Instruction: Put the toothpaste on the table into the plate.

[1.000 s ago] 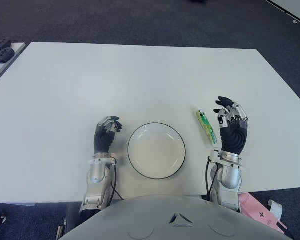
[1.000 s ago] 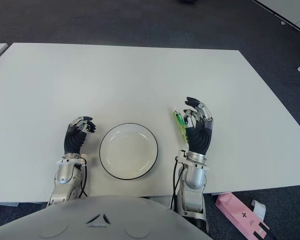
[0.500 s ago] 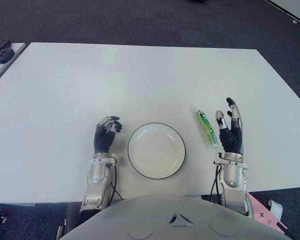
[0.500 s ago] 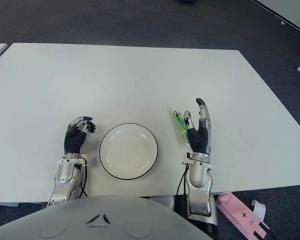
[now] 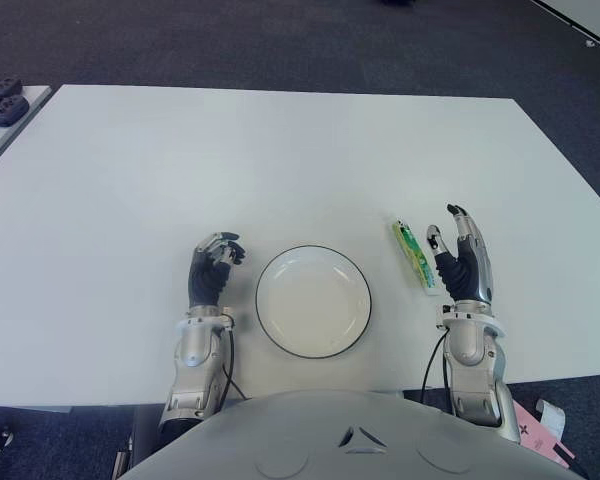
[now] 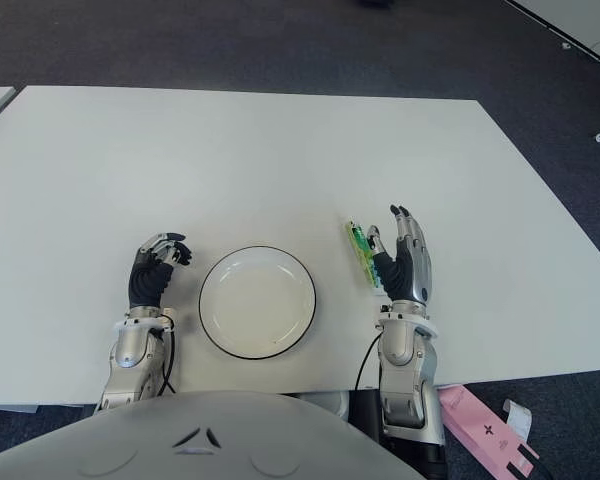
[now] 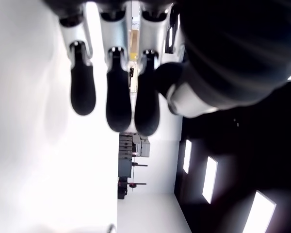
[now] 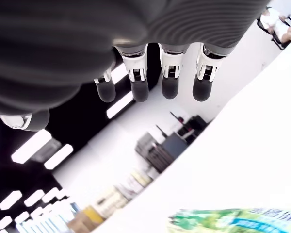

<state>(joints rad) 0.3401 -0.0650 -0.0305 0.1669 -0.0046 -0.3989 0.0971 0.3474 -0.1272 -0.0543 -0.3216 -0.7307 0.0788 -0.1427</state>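
Toothpaste first: the slim green-and-white toothpaste tube (image 5: 414, 257) lies flat on the white table (image 5: 280, 160), at three o'clock from the round white plate with the dark rim (image 5: 313, 301). Our right hand (image 5: 461, 268) stands just beside it at its three o'clock, fingers extended and holding nothing. We judge the tube light, soft and a bit slick, so we'd pinch it mid-body across its width. Our left hand (image 5: 213, 270), curled and empty, sits at the plate's nine o'clock. Which end carries the cap, we can't make out.
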